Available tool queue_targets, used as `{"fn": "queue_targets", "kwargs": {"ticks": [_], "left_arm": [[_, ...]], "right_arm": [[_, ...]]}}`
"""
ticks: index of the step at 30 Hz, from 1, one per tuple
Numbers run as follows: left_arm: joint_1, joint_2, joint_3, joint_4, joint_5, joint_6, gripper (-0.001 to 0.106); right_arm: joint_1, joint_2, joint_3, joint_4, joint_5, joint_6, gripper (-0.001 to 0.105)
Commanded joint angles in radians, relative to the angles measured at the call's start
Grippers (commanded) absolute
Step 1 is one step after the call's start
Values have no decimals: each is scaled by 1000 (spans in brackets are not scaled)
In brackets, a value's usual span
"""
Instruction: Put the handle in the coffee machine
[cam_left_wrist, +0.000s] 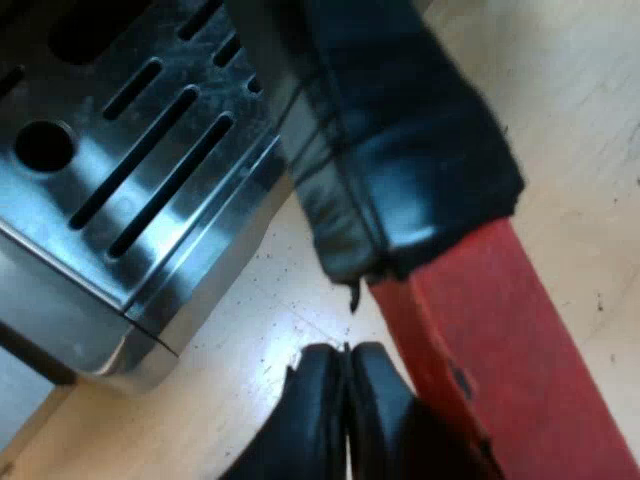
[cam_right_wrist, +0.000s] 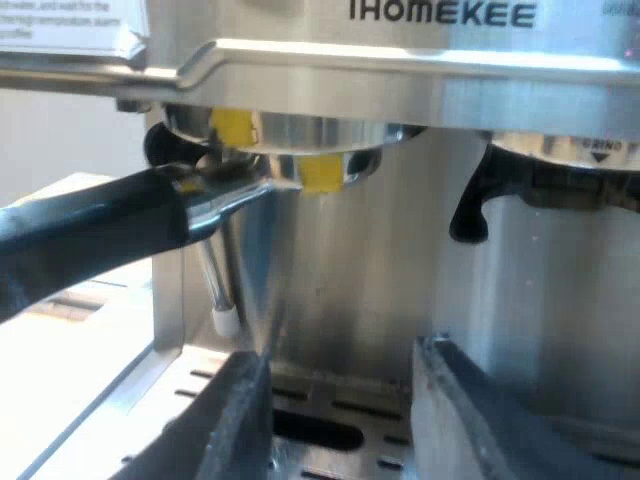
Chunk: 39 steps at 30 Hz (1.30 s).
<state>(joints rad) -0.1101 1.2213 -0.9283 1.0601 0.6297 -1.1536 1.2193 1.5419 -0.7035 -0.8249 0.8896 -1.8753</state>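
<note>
The metal holder (cam_right_wrist: 245, 190) sits up at the brew head of the espresso machine (cam_right_wrist: 440, 70), and its dark handle (cam_right_wrist: 90, 235) sticks out from the machine's front. Below it, over the slotted drip tray (cam_right_wrist: 320, 430), my right gripper (cam_right_wrist: 345, 420) is open with nothing between its fingers. In the left wrist view the dark handle (cam_left_wrist: 400, 130) and its red end (cam_left_wrist: 500, 340) cross close above my left gripper (cam_left_wrist: 347, 365). That gripper's two black fingertips are pressed together beside the red end and hold nothing.
The steel drip tray (cam_left_wrist: 150, 160) with long slots lies beside the left gripper, over a pale wooden tabletop (cam_left_wrist: 250, 370). A steam wand (cam_right_wrist: 215, 290) hangs under the brew head, and a black grinder outlet (cam_right_wrist: 480, 205) marked GRIND sits further along the machine's front.
</note>
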Motion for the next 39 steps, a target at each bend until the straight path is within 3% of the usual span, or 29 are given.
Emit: {"fn": "queue_targets", "kwargs": {"ticks": [1,7,15,18,19,22,26,31,39], "left_arm": [[-58,-45,0,-53,9,-104,0],[-148,-75,0,-97,-23,-247,0],[-257,-75,0,-180,-84,-391,0],[-293,-75,0,-209,-84,-437,0],[-317,-75,0,-229,-84,-443,0],[-361,-75,0,-256,-88,-451,0],[-394,-75,0,-298,-85,-466,0],[-399,-75,0,-358,-27,-466,0],[-372,-83,0,-281,-49,-459,0]], "right_arm": [[12,-85,1,133,19,33,37],[20,-261,1,406,-36,122,37],[20,-524,1,766,-172,125,39],[20,-597,1,833,-173,130,54],[20,-623,1,854,-173,130,63],[20,-667,1,868,-173,130,75],[20,-697,1,868,-173,130,75],[20,-699,1,868,-180,130,75],[20,-699,1,868,-180,130,75]]}}
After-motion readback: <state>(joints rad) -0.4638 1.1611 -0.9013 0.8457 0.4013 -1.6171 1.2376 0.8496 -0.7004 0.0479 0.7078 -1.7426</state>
